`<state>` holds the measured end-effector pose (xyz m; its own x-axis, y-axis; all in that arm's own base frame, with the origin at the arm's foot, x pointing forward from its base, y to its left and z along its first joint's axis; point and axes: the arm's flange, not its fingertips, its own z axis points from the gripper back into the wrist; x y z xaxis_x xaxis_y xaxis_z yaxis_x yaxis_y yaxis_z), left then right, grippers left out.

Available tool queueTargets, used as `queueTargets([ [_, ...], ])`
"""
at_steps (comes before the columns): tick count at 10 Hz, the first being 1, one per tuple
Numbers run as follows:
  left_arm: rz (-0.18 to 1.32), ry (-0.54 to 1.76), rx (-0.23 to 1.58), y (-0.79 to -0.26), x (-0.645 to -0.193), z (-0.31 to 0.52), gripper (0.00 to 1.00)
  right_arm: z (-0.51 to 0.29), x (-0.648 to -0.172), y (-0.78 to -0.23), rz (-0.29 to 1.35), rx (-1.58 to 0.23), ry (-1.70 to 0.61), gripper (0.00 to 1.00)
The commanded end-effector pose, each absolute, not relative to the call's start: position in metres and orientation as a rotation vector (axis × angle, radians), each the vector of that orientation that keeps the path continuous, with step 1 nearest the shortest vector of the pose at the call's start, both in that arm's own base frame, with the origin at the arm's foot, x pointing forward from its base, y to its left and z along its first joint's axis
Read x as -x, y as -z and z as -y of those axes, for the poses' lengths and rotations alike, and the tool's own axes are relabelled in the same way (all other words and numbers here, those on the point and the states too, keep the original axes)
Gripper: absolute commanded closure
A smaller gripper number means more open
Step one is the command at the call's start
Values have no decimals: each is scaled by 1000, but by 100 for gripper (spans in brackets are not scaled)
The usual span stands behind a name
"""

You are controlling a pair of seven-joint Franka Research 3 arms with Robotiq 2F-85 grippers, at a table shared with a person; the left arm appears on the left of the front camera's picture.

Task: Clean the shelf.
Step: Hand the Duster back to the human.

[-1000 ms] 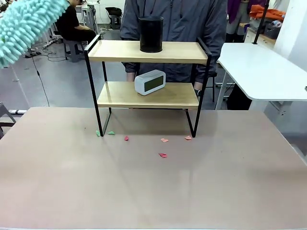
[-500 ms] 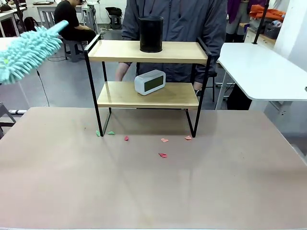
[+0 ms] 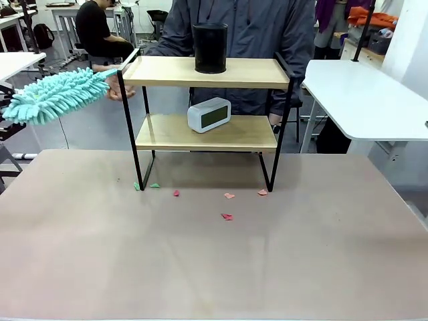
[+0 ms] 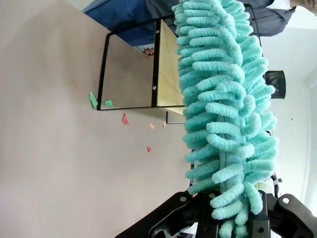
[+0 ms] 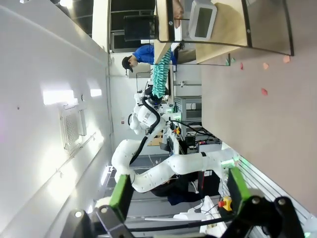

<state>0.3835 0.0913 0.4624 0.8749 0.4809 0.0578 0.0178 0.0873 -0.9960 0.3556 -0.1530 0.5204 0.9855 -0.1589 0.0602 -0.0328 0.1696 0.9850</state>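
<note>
While the counter point(image 3: 214, 254) spreads wide and bare in front of me, the shelf point(image 3: 207, 72) stands at its far edge, just in front of the person point(image 3: 254, 27), with a black cylinder point(image 3: 210, 48) on the top board and a white clock point(image 3: 208, 114) on the lower one. I hold the teal duster point(image 3: 57, 97) out to the shelf's left, its tip just beside the top board's corner and near the person's hand point(image 3: 117, 90), which reaches toward that same end. To do this step well, I judge I should bring the duster level with the top board, lay its fluffy length flat on the wood and sweep slowly across, stopping short of the cylinder or going round it so that I do not knock it off; I would also wait until the hand is clear. In the left wrist view, the left gripper point(image 4: 233, 225) has its fingers pressed together on the duster's base, the head running straight out along them toward the shelf. The left arm comes in high from the side, carrying the duster nearly horizontal. The right gripper point(image 5: 176, 196) hangs back well apart from the work, fingers spread wide with nothing between them. Small paper scraps point(image 3: 227, 216), red and green, lie on the counter under and before the shelf's legs.
</note>
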Motion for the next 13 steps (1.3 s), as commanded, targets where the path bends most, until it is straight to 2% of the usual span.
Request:
queueTargets([
  [1,435,-340,1460,-465,-379,-91,100,155,-357,-523,168,-1398,71,0],
  [8,435,-340,1460,-465,-379,-91,100,155,-357,-523,168,-1398,71,0],
  [9,423,-358,1455,-463,-383,-91,27,155,-357,-523,168,-1398,71,0],
  [10,425,-365,1442,-463,-383,-91,27,155,-357,-523,168,-1398,71,0],
  [11,422,-358,1438,-463,-382,-91,0,155,-357,-523,168,-1398,71,0],
  [12,425,-353,1441,-464,-380,-91,23,155,-357,-523,168,-1398,71,0],
  [13,434,-348,1445,-466,-377,-93,0,155,-357,-523,168,-1398,71,0],
])
